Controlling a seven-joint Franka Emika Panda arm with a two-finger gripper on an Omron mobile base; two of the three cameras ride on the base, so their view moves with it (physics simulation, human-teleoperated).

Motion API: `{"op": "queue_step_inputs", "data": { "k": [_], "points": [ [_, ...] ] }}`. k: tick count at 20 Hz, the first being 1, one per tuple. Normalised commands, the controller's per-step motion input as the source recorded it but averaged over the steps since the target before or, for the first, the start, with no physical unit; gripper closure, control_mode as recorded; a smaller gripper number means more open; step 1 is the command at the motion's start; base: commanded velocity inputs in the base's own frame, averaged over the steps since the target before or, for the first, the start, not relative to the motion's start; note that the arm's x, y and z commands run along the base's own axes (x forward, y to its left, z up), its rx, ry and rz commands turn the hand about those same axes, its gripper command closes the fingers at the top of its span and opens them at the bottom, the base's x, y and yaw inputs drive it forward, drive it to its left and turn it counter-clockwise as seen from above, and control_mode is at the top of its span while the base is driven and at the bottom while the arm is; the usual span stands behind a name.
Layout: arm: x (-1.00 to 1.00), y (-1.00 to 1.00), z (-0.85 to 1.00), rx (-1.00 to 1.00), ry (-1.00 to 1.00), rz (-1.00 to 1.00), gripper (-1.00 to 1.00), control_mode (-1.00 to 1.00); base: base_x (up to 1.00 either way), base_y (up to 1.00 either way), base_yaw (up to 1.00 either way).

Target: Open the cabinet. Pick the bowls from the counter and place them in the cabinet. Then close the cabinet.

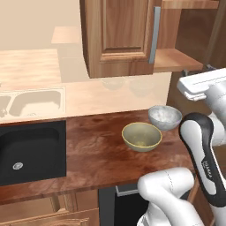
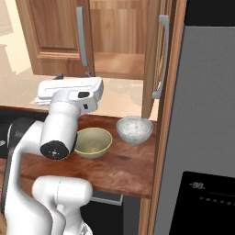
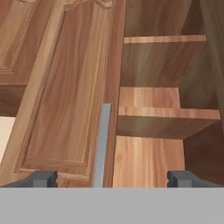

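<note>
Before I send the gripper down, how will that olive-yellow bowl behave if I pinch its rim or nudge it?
The olive-yellow bowl looks rigid with a thin rim, so pinching should work. Its rounded underside may rock or slide on the smooth counter. Nudged rightward, it would probably bump the white-grey bowl close beside it.

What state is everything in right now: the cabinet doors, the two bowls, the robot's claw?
Brown wooden wall cabinet: right door swung open, left door shut.
Dull olive-yellow round bowl: upright, empty, on the reddish-brown counter.
Glossy white-grey bowl: upright, on the counter.
Two-finger gripper: open, holding nothing, facing the shelves.
</note>
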Motion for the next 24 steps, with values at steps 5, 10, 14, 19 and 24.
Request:
{"op": "queue_step_inputs", "data": {
  "k": [5, 10, 14, 19, 24],
  "points": [
    [0.28, 0.16, 0.02, -0.01, 0.07, -0.05, -1.0, -1.0, 0.0, 0.0, 0.0],
    [0.26, 0.0, 0.07, 0.03, 0.13, 0.01, -1.0, -1.0, 0.0, 0.0, 0.0],
    [0.25, 0.0, 0.0, 0.05, 0.13, 0.01, -1.0, -1.0, 0.0, 0.0, 0.0],
    [0.29, 0.04, 0.0, 0.02, 0.13, 0.0, -1.0, -1.0, 0.0, 0.0, 0.0],
    [0.2, 0.18, 0.0, 0.0, 0.03, 0.0, -1.0, -1.0, 0.0, 0.0, 0.0]
  ]
}}
